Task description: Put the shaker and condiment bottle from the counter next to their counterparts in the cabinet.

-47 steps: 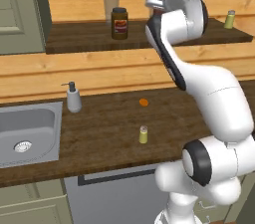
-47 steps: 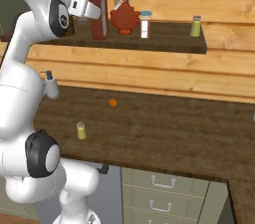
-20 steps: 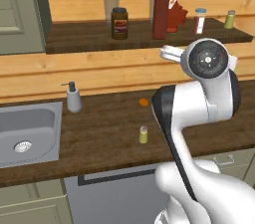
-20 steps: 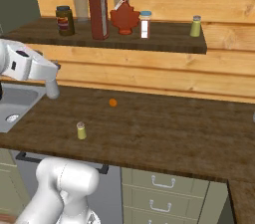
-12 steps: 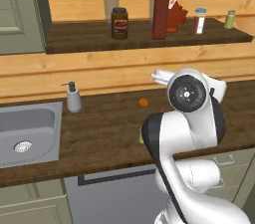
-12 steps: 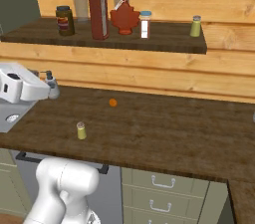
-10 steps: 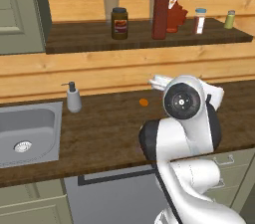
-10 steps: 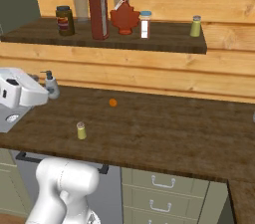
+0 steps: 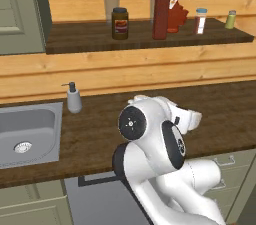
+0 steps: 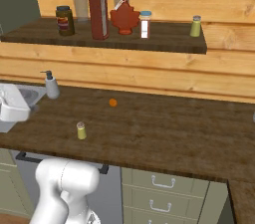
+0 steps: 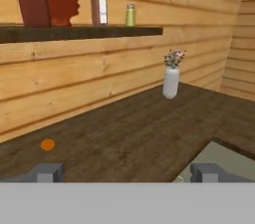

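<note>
Gripper (image 11: 124, 170) spread wide, gripping nothing, high in front of the counter (image 10: 164, 133). Shaker (image 10: 81, 130) upright on the counter, near an orange dot (image 10: 113, 102). Beyond, condiment bottle (image 10: 98, 8) on the cabinet (image 10: 164, 41), just beside the maple-leaf bottle (image 10: 124, 19).

Arm swung down from cabinet (image 10: 169, 44); claw (image 11: 124, 172) seemingly empty.
</note>
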